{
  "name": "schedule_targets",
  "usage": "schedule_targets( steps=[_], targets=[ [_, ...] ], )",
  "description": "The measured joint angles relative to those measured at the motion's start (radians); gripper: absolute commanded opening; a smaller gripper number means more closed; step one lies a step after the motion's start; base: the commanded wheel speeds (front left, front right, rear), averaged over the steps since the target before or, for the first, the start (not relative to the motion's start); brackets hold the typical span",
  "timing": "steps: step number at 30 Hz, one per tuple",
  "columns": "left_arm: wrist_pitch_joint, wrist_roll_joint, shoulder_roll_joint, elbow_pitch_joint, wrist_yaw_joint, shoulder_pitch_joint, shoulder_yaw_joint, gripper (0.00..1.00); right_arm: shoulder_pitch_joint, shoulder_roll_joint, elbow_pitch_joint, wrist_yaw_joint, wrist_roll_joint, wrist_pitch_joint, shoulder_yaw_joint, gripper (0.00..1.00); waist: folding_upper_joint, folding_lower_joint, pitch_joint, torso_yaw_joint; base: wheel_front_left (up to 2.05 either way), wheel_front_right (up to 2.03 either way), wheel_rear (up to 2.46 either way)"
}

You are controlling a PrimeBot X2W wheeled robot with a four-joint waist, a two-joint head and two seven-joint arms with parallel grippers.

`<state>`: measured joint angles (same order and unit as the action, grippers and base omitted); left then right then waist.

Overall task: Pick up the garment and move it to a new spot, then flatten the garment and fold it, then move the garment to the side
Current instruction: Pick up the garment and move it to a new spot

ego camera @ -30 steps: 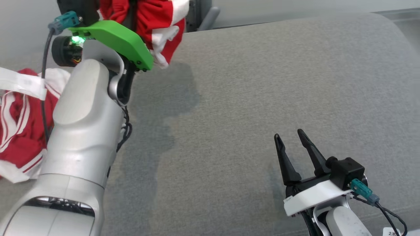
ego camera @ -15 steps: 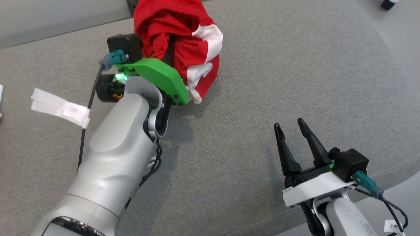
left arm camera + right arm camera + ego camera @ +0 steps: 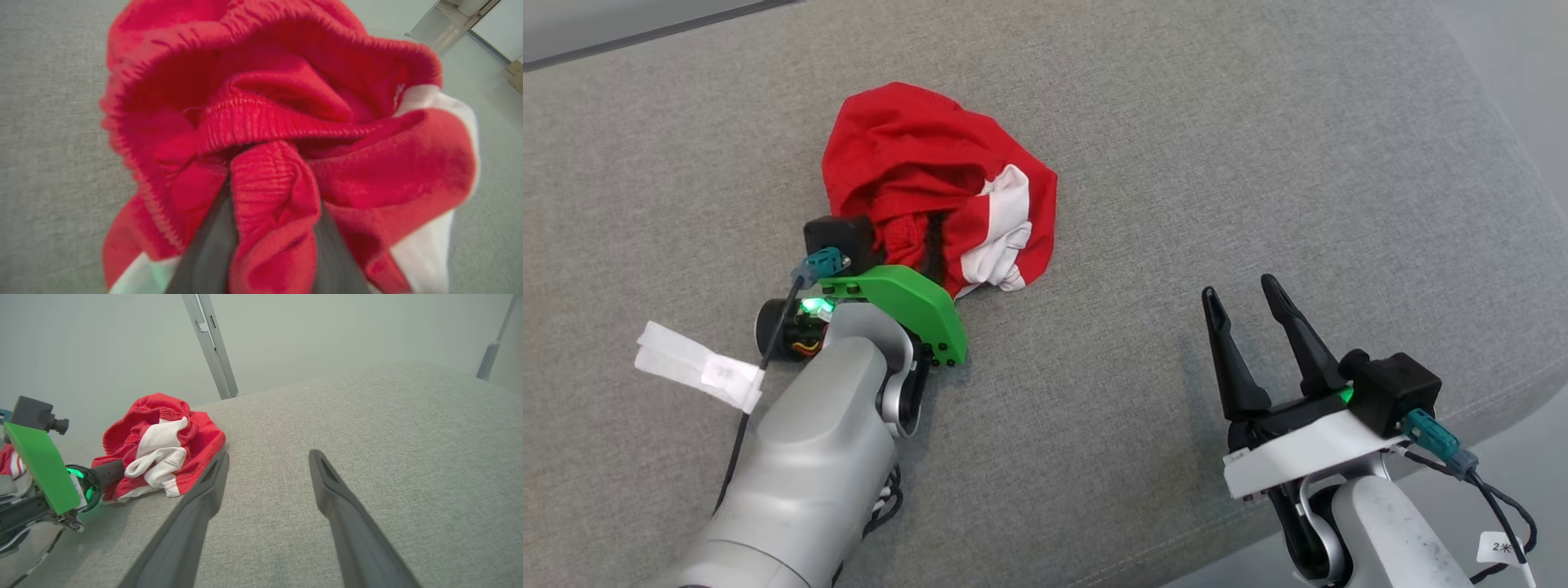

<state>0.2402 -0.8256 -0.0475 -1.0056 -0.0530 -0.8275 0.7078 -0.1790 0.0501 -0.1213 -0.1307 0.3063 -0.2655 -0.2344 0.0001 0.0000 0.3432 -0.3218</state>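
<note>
One red garment (image 3: 915, 175), pinched in left gripper (image 3: 273, 196), right gripper (image 3: 1240, 286) spread, well apart

garment (image 3: 931, 180): aloft → resting on grey surface (image 3: 1258, 163) | left gripper (image 3: 271, 196): lowered with it

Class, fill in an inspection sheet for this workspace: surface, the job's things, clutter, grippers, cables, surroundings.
Surface: grey fabric cushion, no stains seen.
Job's things: red-and-white garment, crumpled in a heap on the cushion, not yet flattened.
Clutter: scrap of red-and-white cloth beyond the left arm, barely visible.
Grippers: left gripper has garment cloth between its fingers, grip unclear; right gripper open, empty, apart from the garment.
Cables: left cable, black with a teal plug and a white tape label; right cable alike.
Surroundings: pale wall, metal upright.
</note>
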Motion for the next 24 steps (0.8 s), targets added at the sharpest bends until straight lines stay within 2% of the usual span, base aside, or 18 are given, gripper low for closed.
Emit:
schedule_targets(
  steps=[6,10,15,19,24],
  targets=[
    [0.018,0.020,0.000,0.058,-0.033,0.044,0.009,1.00,0.021,-0.001,-0.008,0.000,-0.020,0.000,0.019,1.00,0.0000,0.0000,-0.040,0.033,0.00,0.00,0.00],
    [0.021,0.119,-0.020,0.194,-0.071,0.106,-0.065,1.00,0.043,-0.001,-0.013,0.000,-0.038,0.000,0.022,1.00,0.0000,0.0000,-0.083,0.072,0.00,0.00,0.00],
    [0.021,0.256,-0.060,0.394,-0.079,0.285,-0.189,1.00,0.076,-0.001,-0.022,0.000,-0.061,0.000,0.014,1.00,0.0000,0.0000,-0.148,0.117,0.00,0.00,0.00],
    [0.022,0.358,-0.066,0.525,-0.078,0.425,-0.269,1.00,0.104,-0.002,-0.026,0.000,-0.064,0.000,0.031,1.00,0.0000,0.0000,-0.201,0.152,0.00,0.00,0.00],
    [0.022,0.440,-0.061,0.604,-0.070,0.546,-0.350,1.00,0.130,-0.001,-0.028,0.000,-0.073,0.000,0.061,1.00,0.0000,0.0000,-0.248,0.190,0.00,0.00,0.00]
  ],
)
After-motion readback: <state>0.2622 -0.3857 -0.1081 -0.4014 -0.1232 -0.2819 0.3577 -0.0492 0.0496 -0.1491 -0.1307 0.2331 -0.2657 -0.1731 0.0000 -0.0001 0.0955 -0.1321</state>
